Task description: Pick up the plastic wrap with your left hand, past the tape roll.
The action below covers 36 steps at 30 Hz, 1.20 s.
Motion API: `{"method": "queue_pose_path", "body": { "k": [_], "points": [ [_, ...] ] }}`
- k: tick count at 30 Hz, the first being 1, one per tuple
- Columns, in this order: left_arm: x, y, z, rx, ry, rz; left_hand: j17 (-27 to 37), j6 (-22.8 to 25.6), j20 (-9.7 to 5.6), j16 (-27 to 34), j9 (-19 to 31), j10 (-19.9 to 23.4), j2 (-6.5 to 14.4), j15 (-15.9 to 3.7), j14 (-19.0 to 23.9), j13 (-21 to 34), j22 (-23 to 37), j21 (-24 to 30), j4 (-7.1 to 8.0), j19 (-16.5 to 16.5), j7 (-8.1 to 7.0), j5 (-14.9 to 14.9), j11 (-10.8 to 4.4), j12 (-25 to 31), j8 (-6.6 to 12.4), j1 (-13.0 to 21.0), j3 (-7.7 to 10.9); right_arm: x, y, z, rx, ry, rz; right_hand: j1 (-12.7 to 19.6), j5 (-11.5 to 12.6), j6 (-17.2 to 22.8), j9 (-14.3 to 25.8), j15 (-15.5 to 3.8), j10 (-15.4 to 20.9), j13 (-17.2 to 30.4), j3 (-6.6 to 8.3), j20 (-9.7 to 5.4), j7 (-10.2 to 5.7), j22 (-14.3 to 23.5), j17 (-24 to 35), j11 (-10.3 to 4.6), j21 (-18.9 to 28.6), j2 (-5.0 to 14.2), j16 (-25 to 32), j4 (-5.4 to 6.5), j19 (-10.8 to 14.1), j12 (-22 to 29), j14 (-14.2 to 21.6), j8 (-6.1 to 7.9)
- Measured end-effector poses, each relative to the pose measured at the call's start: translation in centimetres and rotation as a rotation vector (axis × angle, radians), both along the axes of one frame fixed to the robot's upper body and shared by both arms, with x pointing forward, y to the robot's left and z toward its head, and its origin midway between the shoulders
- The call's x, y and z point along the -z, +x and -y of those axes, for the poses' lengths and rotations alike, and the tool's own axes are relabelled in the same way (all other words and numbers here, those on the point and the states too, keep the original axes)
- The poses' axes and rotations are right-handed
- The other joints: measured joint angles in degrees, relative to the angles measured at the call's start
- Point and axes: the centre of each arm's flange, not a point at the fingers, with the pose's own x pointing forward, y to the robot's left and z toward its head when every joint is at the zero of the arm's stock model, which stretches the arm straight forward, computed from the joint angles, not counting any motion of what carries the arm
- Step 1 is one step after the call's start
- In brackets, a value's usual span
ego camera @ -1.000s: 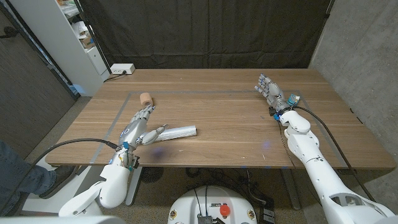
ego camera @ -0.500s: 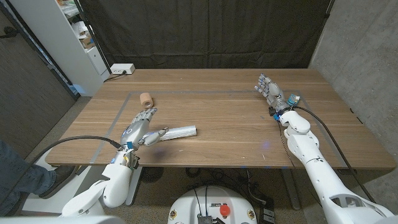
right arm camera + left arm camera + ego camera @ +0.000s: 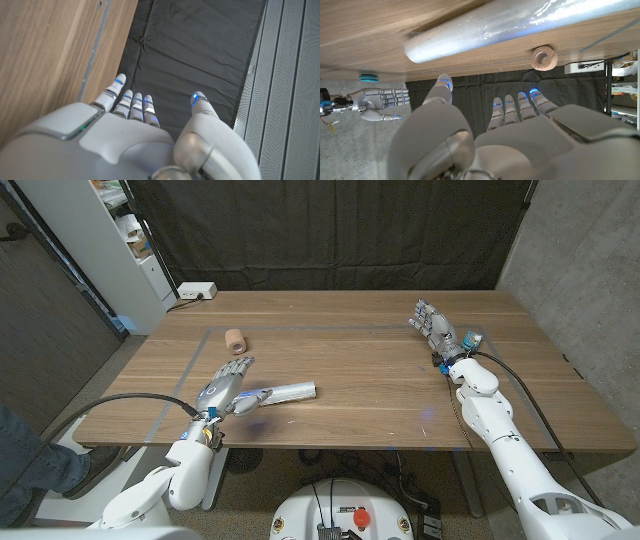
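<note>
The tabletop (image 3: pixel 400 395) is carrying the plastic wrap roll (image 3: pixel 290 391), lying unlifted near its front-left edge. The left hand (image 3: pixel 226 383) is hovering just beside the roll's near end, fingers (image 3: pixel 520 102) apart, nothing grasped. The grasp and lift are remaining. The tape roll (image 3: pixel 234 339) is sitting beyond.

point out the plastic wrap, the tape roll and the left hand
plastic wrap (image 3: pixel 288 391), head view, middle of the tube
tape roll (image 3: pixel 234 339), head view, its side
left hand (image 3: pixel 222 388), head view, back of the hand
</note>
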Motion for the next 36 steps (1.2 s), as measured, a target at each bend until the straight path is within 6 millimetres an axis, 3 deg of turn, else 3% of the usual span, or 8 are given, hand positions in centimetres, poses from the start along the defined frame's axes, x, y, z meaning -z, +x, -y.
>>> {"method": "queue_pose_path", "body": {
  "k": [36],
  "points": [
    [1.0,2.3,1.8,-0.027,0.039,-0.062,0.0,0.23,0.53,0.0,-0.01,0.42,-0.75,0.83,0.83,0.28,-0.01,0.0,0.48,0.52,0.23,0.42,0.21,0.0,0.0,0.75,-0.48,0.1,0.8,0.2,-0.007,0.01,-0.005,0.0,0.0,0.0,-0.01,0.21,0.0,0.0,0.0,-0.01,0.0,-0.01,0.29,0.0,0.0,0.0,0.0,0.0,0.0,0.0,0.2,0.0]
  ]
}}
